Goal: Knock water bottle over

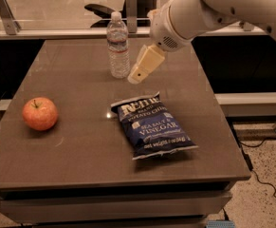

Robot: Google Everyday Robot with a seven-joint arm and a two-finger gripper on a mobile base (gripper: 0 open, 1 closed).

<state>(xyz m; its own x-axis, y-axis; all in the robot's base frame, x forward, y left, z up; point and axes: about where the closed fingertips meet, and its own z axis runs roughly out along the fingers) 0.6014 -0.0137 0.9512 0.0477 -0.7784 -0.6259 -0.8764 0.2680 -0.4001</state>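
The water bottle (118, 45) is a small clear ribbed bottle with a white cap and a pale label band. It stands upright at the back middle of the brown table (80, 141). My gripper (136, 75) hangs from the white arm that comes in from the upper right. Its cream fingers point down and to the left, and their tip is just to the right of the bottle's lower half, very close to it. I cannot tell if it touches the bottle.
A blue bag of sea salt and vinegar chips (152, 126) lies flat right of the table's middle, in front of the gripper. A red apple (40, 113) sits at the left. A rail with metal posts (2, 11) runs behind the table.
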